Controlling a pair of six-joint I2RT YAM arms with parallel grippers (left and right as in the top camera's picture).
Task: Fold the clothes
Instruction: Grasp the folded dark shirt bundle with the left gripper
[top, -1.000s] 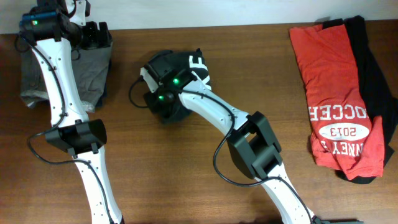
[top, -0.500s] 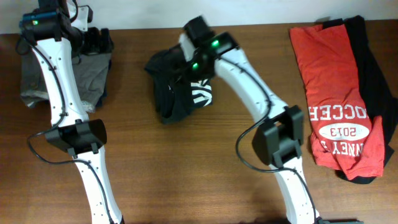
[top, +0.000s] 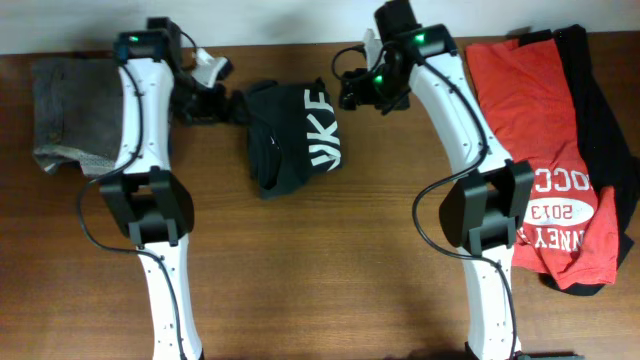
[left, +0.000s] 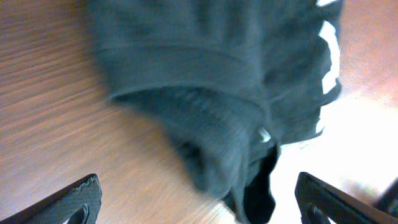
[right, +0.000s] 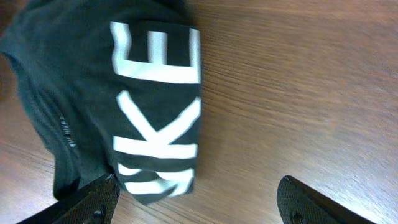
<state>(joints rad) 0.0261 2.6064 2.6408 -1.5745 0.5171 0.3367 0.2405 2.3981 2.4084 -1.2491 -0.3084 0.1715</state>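
A black T-shirt (top: 293, 135) with big white block letters lies in a folded bundle at the table's middle back. In the left wrist view the T-shirt (left: 211, 93) looks blurred. In the right wrist view the T-shirt (right: 74, 81) shows its letters. My left gripper (top: 222, 105) stands open just left of the bundle, its jaws wide apart (left: 196, 190) with the shirt's edge hanging ahead of them. My right gripper (top: 355, 88) is open off the bundle's upper right corner, holding nothing (right: 199, 196). A red white-printed shirt (top: 535, 150) lies on another black one (top: 600, 110) at the right.
A folded grey-brown garment (top: 70, 110) lies at the back left corner. The brown wooden table (top: 320, 260) runs toward the front. The table's back edge passes just behind both grippers.
My right gripper has opened, let go of the black T-shirt and drawn back to the upper right. My left arm swung from the grey garment over to the shirt's left side.
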